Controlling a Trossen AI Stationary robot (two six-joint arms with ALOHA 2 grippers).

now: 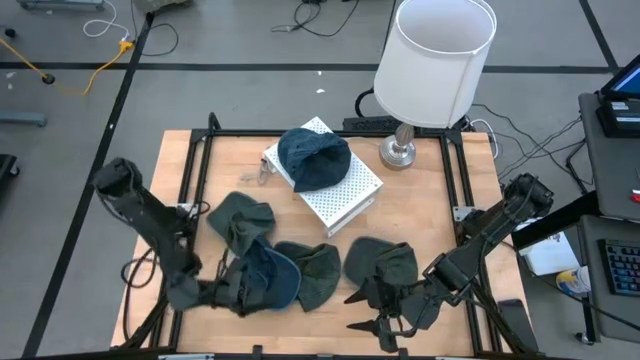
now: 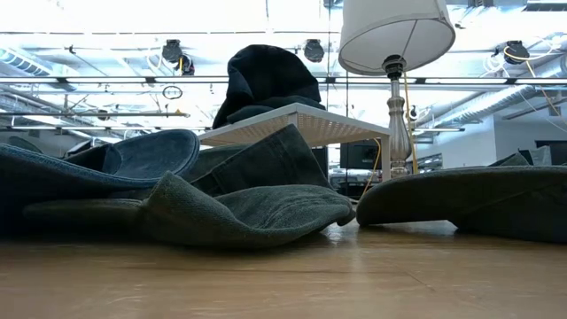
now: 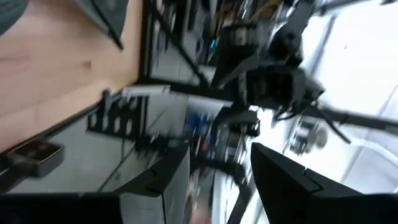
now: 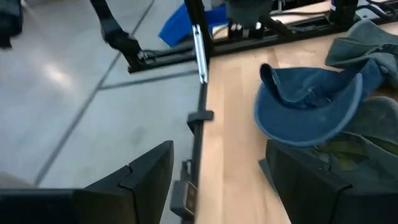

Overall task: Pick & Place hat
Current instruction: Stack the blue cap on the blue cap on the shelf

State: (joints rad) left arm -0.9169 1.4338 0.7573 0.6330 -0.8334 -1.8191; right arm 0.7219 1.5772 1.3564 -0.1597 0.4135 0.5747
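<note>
Hats lie in several spots around the white box (image 1: 325,185), which sits tilted near the middle of the wooden table (image 1: 420,225). 1 dark blue hat (image 1: 313,158) rests on top of the box; in the low view it shows as a dark mound (image 2: 266,81) above the box's pale perforated lid (image 2: 297,121). Toward the table's near edge from the box, 4 more hats lie in a loose row: a dark green hat (image 1: 242,220) nearest the box's left corner, a blue cap (image 1: 270,275) just below it with its brim up, an olive hat (image 1: 318,275) touching the blue cap, and another dark green hat (image 1: 383,263) a little apart to the right. The left gripper (image 1: 240,292) is raised above the table's near edge, just beside the blue cap, fingers parted with nothing seen between them; its wrist view points off the table at the room. The right gripper (image 1: 372,310) waits near the front edge below the rightmost green hat, fingers spread wide and empty; its wrist view shows the blue cap (image 4: 308,106) across the wood. Behind the box stands a lamp (image 1: 432,65) with a white shade on a metal base.
</note>
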